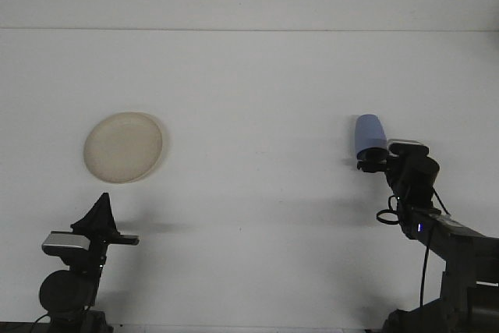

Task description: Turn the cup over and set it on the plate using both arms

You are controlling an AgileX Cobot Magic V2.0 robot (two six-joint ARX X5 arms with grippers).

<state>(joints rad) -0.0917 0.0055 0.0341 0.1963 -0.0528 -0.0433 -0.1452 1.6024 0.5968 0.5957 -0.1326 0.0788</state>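
Two risks are judged: the cup (370,132) may be knocked askew by the right gripper (373,160), whose jaws' state cannot be told, or rolled farther from the plate (124,147).

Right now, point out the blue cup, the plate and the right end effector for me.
blue cup (369,130): front view, on its upper side wall.
plate (123,147): front view, centre of its bare inside.
right end effector (373,159): front view, at its tips by the cup's lower end.
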